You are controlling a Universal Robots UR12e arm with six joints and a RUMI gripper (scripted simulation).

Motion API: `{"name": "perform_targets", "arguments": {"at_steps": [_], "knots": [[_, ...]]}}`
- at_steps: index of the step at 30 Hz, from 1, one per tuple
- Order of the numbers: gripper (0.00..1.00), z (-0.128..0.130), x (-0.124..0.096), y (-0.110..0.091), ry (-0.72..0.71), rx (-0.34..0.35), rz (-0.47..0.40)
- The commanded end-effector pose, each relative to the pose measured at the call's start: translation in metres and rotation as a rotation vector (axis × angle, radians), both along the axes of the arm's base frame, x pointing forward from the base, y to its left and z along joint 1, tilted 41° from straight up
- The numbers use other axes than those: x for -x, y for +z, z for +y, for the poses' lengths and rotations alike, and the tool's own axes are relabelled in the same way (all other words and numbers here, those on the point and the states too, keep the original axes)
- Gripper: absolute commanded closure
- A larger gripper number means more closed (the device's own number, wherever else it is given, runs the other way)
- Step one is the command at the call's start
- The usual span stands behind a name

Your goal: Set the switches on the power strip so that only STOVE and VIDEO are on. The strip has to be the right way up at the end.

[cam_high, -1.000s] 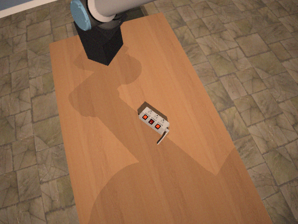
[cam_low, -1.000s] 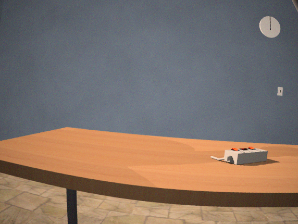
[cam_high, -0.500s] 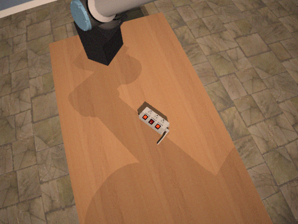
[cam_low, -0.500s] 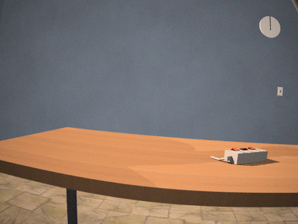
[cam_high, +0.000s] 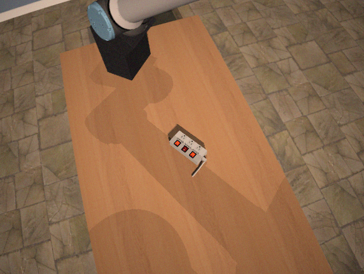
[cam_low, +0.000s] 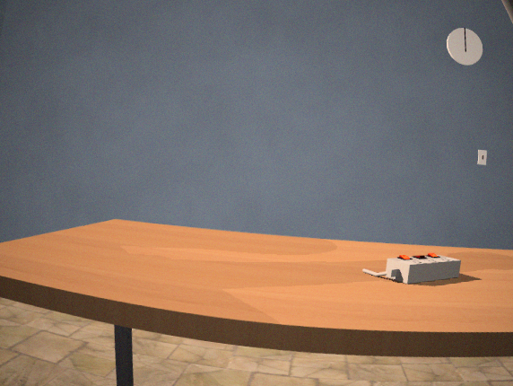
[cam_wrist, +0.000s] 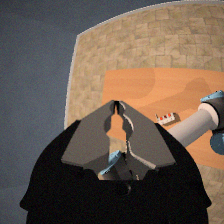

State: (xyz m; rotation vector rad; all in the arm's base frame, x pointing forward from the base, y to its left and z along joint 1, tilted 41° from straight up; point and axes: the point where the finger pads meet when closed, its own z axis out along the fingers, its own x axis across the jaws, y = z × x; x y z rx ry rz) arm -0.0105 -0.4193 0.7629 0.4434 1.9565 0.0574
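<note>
While the wrist view is looking down from high above, these lines are running from the nearest thing outward.

Gripper: it is filling the lower half of the wrist view, its two grey jaws pressing together at the tips and gripping nothing; the top and exterior views are not catching it at all.

Arm: a pale tube with a blue joint is crossing the right edge of the wrist view; the top view is showing only a cut-off blue-capped joint on a dark base at the far end of the table.

Power strip: it is lying flat near the middle of the table, switches facing up, well apart from the gripper.

Switches: three are sitting in a row; in the top view the two outer ones are glowing bright orange-red and the middle one is looking darker. Their labels are too small to read, so which is STOVE or VIDEO cannot be told.

Cord stub: a short pale piece is sticking out from one end of the strip.

Exterior view: it is showing the strip's grey side wall and raised switches, which the top view is flattening.

Wrist view: the strip is appearing only as a tiny speck.

Wall: a clock and a small wall plate are showing only in the exterior view.
</note>
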Motion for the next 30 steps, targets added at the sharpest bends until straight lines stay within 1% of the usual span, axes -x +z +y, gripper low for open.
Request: {"name": "perform_targets", "arguments": {"at_steps": [1, 6, 11, 13, 14, 20, 25, 26, 28, 30], "knots": [[1.0, -0.01, -0.004, -0.019, 0.057, 0.041, 0.031], [1.0, -0.023, -0.011, -0.046, 0.141, 0.102, 0.072], [1.0, -0.041, -0.025, -0.08, 0.249, 0.182, 0.118], [1.0, -0.041, -0.025, -0.08, 0.249, 0.182, 0.118], [1.0, -0.045, -0.028, -0.087, 0.273, 0.201, 0.128], [1.0, -0.071, -0.057, -0.138, 0.438, 0.328, 0.185], [1.0, -0.093, -0.093, -0.185, 0.596, 0.457, 0.228], [1.0, -0.093, -0.093, -0.185, 0.596, 0.457, 0.228], [1.0, -0.101, -0.111, -0.205, 0.665, 0.514, 0.242], [1.0, -0.101, -0.111, -0.205, 0.665, 0.514, 0.242]]}}
